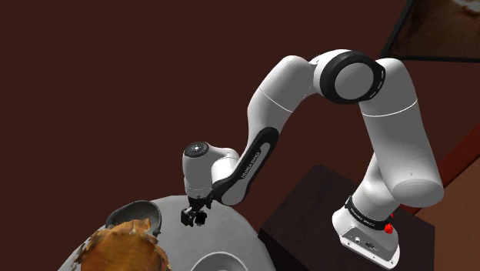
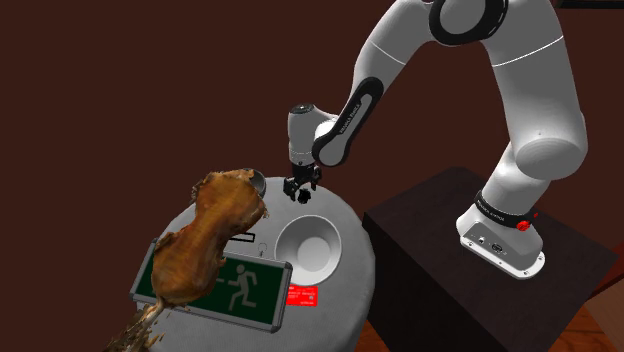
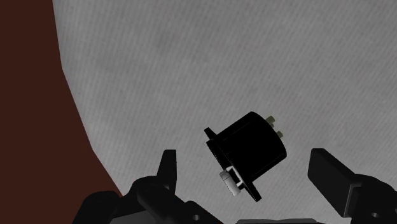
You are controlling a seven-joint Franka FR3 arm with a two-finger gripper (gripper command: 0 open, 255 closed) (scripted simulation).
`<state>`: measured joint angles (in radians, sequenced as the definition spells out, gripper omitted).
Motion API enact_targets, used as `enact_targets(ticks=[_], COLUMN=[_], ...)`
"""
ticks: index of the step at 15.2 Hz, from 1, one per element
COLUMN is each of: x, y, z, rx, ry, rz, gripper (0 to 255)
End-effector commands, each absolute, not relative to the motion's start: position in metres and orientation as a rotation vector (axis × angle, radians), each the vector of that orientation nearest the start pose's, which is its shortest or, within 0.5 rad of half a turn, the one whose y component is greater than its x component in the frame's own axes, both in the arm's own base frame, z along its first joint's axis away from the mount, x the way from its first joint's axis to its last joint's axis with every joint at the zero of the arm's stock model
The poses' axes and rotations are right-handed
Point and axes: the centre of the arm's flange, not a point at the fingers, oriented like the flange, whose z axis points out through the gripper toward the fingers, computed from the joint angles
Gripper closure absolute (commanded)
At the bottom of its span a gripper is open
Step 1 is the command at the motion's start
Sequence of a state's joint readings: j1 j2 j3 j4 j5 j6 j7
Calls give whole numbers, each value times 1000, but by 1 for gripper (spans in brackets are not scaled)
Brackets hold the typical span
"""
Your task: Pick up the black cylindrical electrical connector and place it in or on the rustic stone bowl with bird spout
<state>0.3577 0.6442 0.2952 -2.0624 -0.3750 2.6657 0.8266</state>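
The black cylindrical connector point(image 3: 249, 151) lies on its side on the round grey table point(image 3: 191, 70), with a square flange and small white part at one end. My gripper point(image 3: 248, 167) is open and hangs just above it. The connector sits between the fingers point(image 3: 167, 170) without touching either. My gripper point(image 1: 194, 217) is low over the table's far edge in the shoulder view, and in the second exterior view the gripper point(image 2: 299, 190) is also there. A grey bowl point(image 1: 137, 215) stands close beside it, partly hidden behind a brown lumpy shape point(image 2: 215, 235). I see no spout.
A plain white bowl point(image 2: 305, 245) sits mid-table. A green exit sign point(image 2: 215, 285) and a small red card point(image 2: 303, 296) lie toward the near edge of the second exterior view. The table edge point(image 3: 73, 121) runs close to the gripper. The dark stand point(image 2: 440, 240) is beside the table.
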Motion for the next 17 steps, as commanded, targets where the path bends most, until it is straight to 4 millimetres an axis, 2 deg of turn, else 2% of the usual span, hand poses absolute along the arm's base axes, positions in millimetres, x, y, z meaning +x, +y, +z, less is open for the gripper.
enact_targets(ticks=[1,3,4,13,17], x=[452,452,452,452,452], y=[364,364,364,364,364], z=[128,128,128,128,149], rx=[-3127,-3127,-3127,-3127,-3127], ry=[-164,-164,-164,-164,-164], rz=[-6,-6,-6,-6,-6], gripper=[0,0,255,255,255])
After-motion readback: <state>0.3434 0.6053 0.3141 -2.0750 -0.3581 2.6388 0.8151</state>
